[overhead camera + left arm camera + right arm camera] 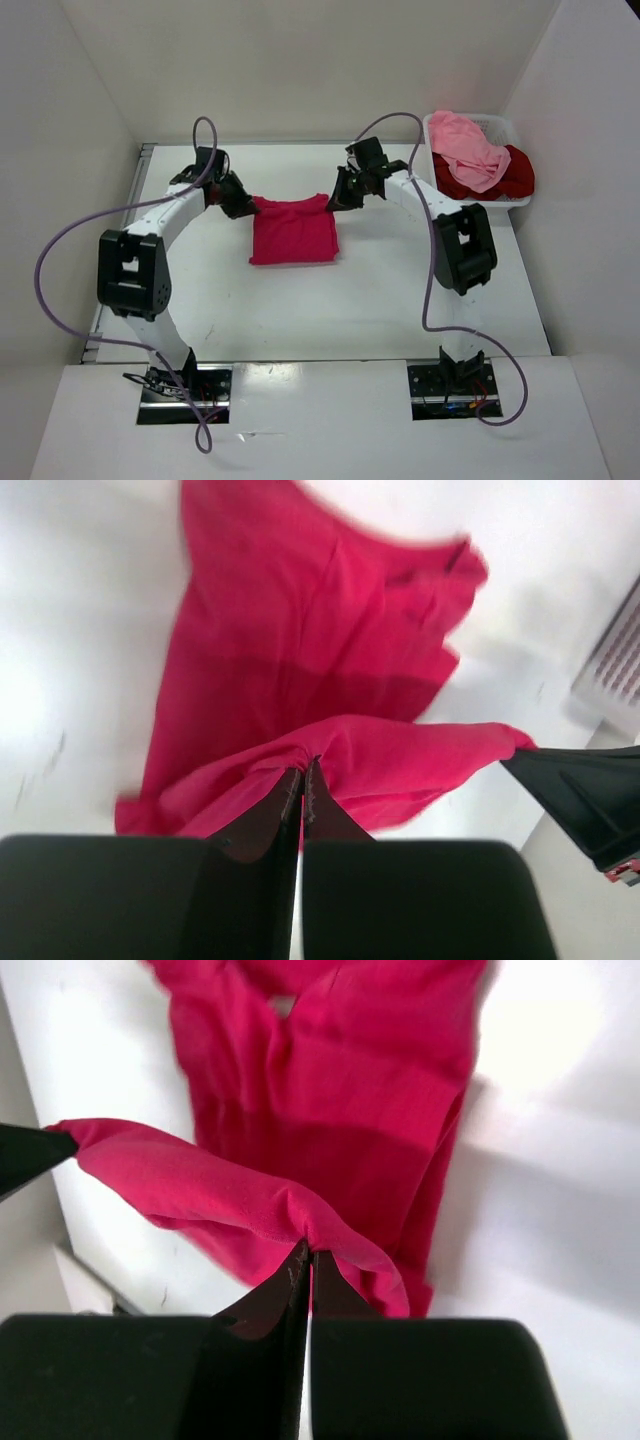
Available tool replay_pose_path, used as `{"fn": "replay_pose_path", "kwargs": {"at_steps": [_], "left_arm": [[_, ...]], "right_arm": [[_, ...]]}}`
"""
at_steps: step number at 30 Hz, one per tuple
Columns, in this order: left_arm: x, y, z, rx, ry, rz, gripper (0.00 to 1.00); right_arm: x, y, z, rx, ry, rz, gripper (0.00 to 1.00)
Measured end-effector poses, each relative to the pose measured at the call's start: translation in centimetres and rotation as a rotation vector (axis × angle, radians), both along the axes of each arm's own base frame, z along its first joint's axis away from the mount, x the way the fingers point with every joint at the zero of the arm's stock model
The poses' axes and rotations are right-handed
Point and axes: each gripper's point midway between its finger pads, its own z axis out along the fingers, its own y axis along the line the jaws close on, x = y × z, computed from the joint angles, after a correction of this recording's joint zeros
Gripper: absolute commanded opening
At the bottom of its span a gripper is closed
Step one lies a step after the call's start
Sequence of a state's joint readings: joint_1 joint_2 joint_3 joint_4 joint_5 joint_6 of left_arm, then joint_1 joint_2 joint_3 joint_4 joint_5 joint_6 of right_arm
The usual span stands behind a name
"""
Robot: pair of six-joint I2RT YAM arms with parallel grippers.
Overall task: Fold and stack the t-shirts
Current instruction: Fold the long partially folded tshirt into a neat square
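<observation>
A bright crimson-pink t-shirt [293,232] lies on the white table at centre, its far edge lifted off the surface. My left gripper [249,208] is shut on that edge's left corner, and my right gripper [331,203] is shut on its right corner. In the left wrist view the fingertips [303,770] pinch a fold of the crimson cloth [300,650], with the right gripper's black tip [580,790] at the far end of the stretched hem. In the right wrist view my gripper [306,1252] pinches the same raised hem [200,1195]. A light pink t-shirt [468,148] lies over a dark red t-shirt [510,172] in the basket.
A white mesh basket [492,125] stands at the table's back right corner against the wall. White walls close in the table at the back and both sides. Purple cables loop up from both arms.
</observation>
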State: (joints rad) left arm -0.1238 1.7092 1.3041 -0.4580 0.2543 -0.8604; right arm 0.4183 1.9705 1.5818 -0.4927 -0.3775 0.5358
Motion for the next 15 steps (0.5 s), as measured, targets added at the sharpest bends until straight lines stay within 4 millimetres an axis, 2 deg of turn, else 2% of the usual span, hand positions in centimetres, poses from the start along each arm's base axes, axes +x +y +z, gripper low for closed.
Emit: {"fn": "replay_pose_path", "kwargs": {"at_steps": [3, 8, 12, 15], "left_arm": [[3.5, 0.5, -1.1, 0.016, -0.013, 0.025, 0.0], [6.0, 1.9, -3.0, 0.04, 0.001, 0.073, 0.0], [7.9, 3.0, -2.9, 0.065, -0.031, 0.112, 0.02], [9.9, 3.3, -3.1, 0.068, -0.056, 0.125, 0.08]], "right_arm": [[2.7, -0.3, -1.5, -0.015, -0.001, -0.007, 0.0], [6.5, 0.4, -3.0, -0.022, -0.018, 0.0, 0.0], [9.5, 1.6, -3.0, -0.007, -0.053, 0.005, 0.0], [11.6, 2.4, -3.0, 0.003, -0.08, 0.002, 0.0]]}}
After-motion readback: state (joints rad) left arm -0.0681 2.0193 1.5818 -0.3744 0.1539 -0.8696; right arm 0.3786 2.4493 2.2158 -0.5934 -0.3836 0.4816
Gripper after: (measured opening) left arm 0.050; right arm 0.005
